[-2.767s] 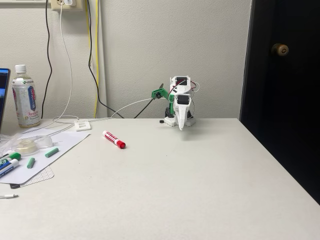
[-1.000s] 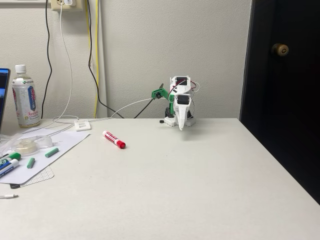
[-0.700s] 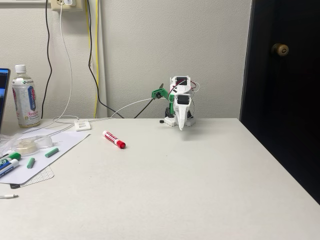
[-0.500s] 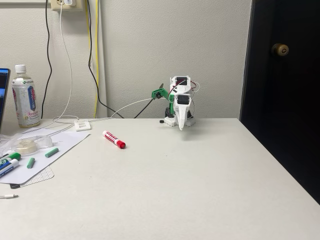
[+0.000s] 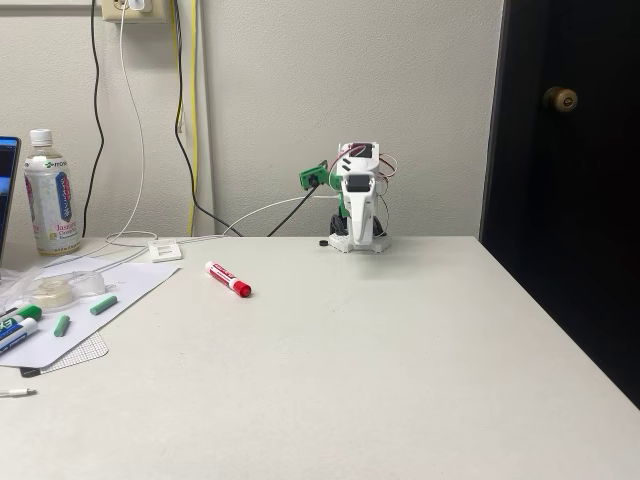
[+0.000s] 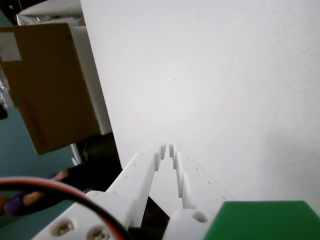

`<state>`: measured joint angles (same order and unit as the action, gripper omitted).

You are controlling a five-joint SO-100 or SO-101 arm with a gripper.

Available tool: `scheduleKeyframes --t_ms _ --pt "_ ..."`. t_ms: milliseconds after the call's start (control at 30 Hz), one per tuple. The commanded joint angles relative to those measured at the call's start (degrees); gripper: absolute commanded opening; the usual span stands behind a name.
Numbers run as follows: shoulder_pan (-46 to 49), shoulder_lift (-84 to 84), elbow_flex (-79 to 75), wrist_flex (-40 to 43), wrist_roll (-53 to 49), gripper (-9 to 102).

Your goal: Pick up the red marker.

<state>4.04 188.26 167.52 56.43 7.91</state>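
Observation:
The red marker (image 5: 228, 279), white-barrelled with a red cap, lies flat on the white table (image 5: 380, 360), left of centre in the fixed view. My gripper (image 5: 360, 243) hangs point-down at the arm's base by the back wall, well to the right of the marker and behind it. In the wrist view the two white fingers (image 6: 145, 167) stand almost together over bare tabletop, so the gripper (image 6: 167, 146) is shut with nothing between them.
At the far left lie a sheet of paper (image 5: 120, 285), a tape roll (image 5: 55, 290), a green-capped marker (image 5: 22, 314), a blue-and-white marker (image 5: 14, 335) and a bottle (image 5: 51, 193). Cables hang on the back wall. A dark door (image 5: 570, 170) borders the table's right edge. A cardboard box (image 6: 50, 85) stands off the table.
The arm has risen slightly at its base, lifting the gripper and wrist a little. The red marker has not moved.

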Motion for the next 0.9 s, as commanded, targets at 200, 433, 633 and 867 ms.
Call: scheduleKeyframes --t_ms 200,433,633,867 --pt "4.22 -6.94 -12.74 4.92 4.22 0" --pt "5.89 -21.62 -29.09 11.34 7.65 0" --pt "7.82 -36.12 -47.55 18.98 10.11 0" --pt "10.81 -42.71 -54.93 22.06 16.79 0"
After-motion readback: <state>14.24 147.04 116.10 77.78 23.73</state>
